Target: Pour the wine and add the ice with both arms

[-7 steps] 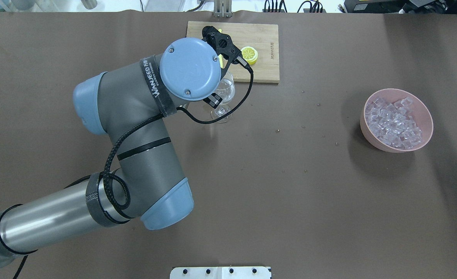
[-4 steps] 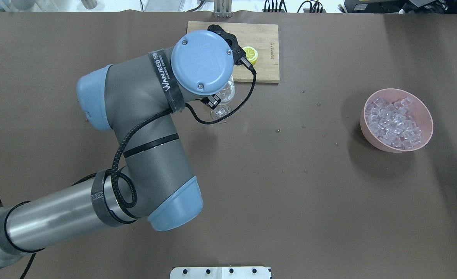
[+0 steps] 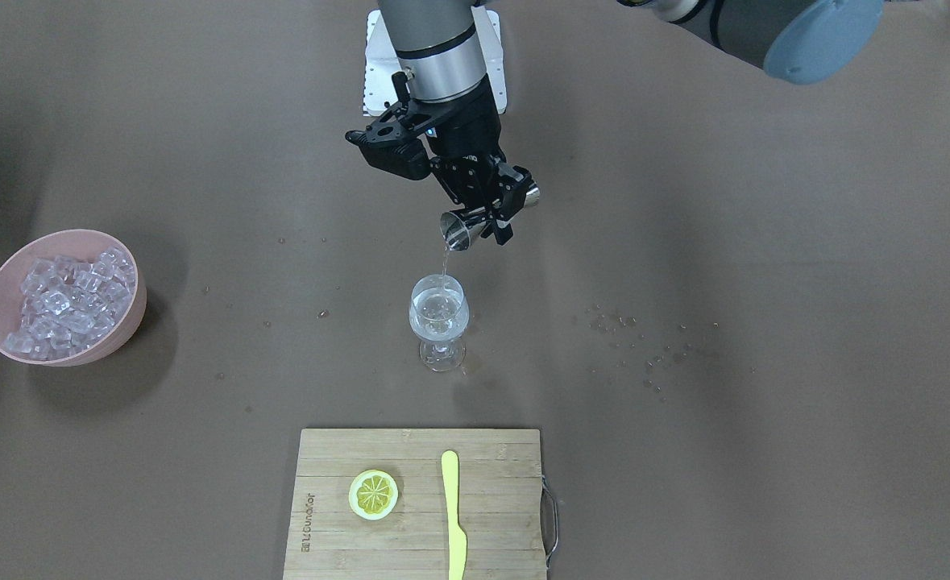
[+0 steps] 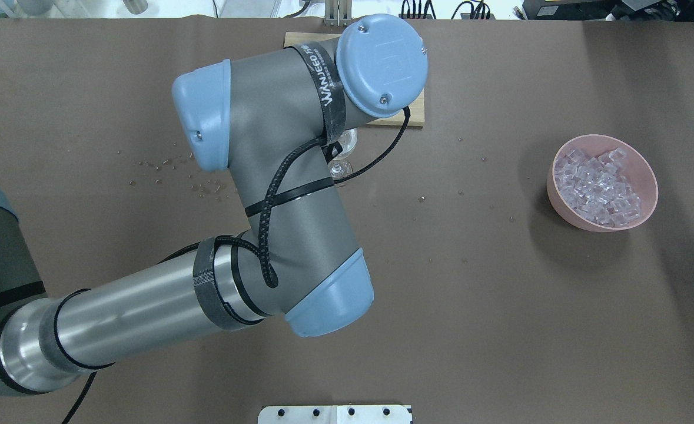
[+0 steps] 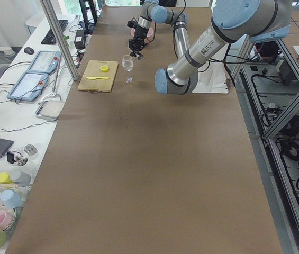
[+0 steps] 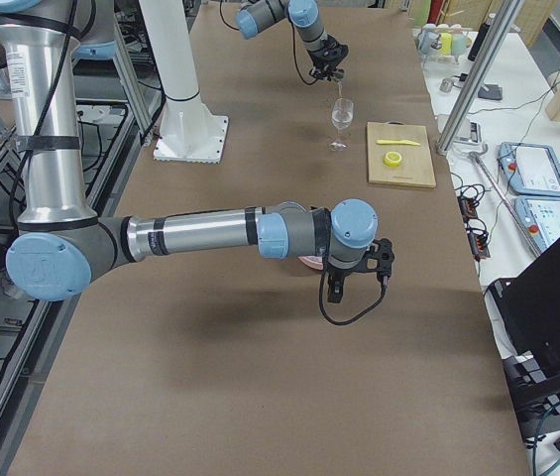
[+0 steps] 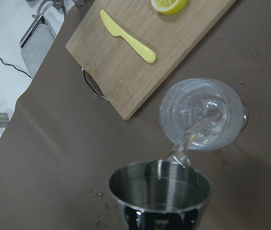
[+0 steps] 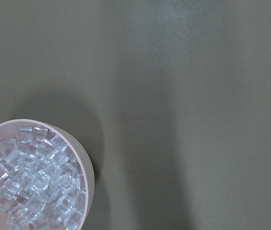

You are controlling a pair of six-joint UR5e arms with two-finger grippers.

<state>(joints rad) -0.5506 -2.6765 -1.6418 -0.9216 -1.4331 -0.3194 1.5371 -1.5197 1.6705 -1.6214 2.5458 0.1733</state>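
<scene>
Wine drops from jigger lip inside glass rim, apart from board.

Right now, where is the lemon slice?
In the front-facing view the lemon slice lies on the wooden board at the bottom centre, left of the yellow knife and below the wine glass.

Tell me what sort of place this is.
Likely a robotics lab staged as a bar: a left arm and right arm at a table, the left tool holding a steel cup tilted over a wine glass, aluminium frame posts and a side bench with tablets.
</scene>
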